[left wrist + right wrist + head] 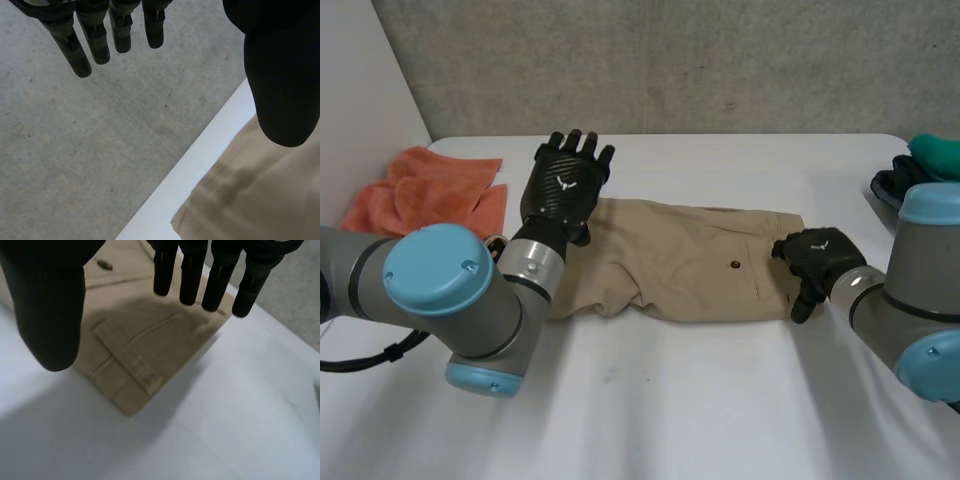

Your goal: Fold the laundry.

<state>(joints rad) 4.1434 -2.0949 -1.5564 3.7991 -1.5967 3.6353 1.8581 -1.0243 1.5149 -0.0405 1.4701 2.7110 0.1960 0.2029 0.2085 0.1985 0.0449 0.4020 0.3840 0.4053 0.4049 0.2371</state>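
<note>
White table (720, 420): fills the lower and middle frame of the head view and bears everything below.

Tan trousers (680, 260): centre of the frame, lying flat and already doubled lengthwise. The long axis runs left to right across the frame. The waistband end, with a pocket, points right; the rumpled leg end points left.

Orange cloth (425, 190): upper left, crumpled, well apart from the trousers.

Dark and teal clothes (910, 175): a heap at the right edge, partly cut off.

Left hand (563, 185): upper centre-left, raised over the far corner of the leg end. Its fingers are straight and a little spread, with the thumb held apart, and it grips nothing.

Right hand (817, 258): centre right, just over the waistband's near corner. Its fingers (217, 285) are straight and side by side, with the thumb wide of them. It holds nothing, and contact with the cloth is unclear.

Button (734, 265): on the pocket, just left of the right hand.

Judgement: each hand attends one end of the long axis, and the right is closer to cloth. A fold across that axis looks due.
</note>
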